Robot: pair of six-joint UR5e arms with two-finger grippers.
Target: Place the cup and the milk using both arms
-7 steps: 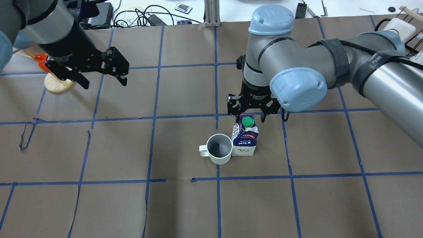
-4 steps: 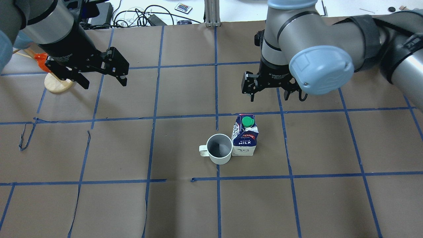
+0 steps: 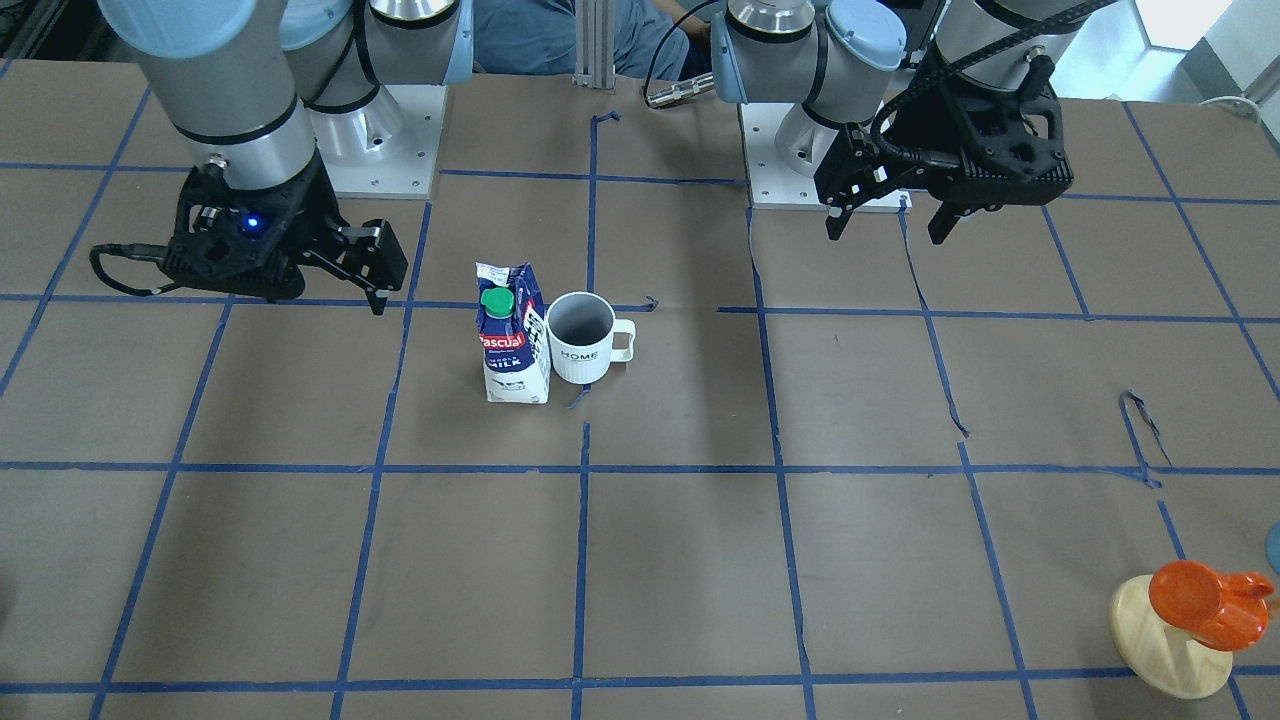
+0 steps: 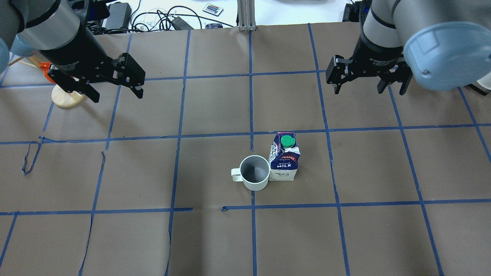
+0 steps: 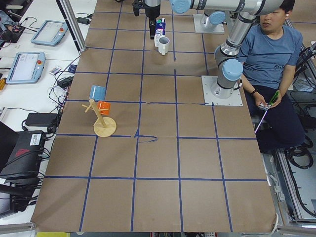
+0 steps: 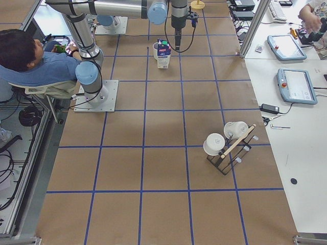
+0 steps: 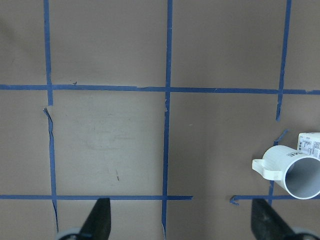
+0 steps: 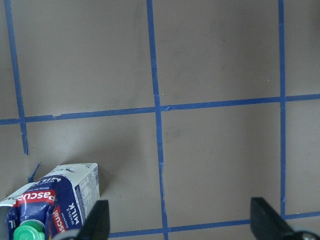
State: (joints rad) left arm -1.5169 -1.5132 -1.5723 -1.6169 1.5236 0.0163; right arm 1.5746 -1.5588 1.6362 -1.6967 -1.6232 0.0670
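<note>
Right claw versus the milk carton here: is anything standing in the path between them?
Nothing visible does. The open right claw hangs away from the milk, with only bare taped table paper between them. The cup stands close beside the carton on its far side.

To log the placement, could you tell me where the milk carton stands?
In the overhead view the milk carton stands upright near the table's middle, just right of the cup.
</note>
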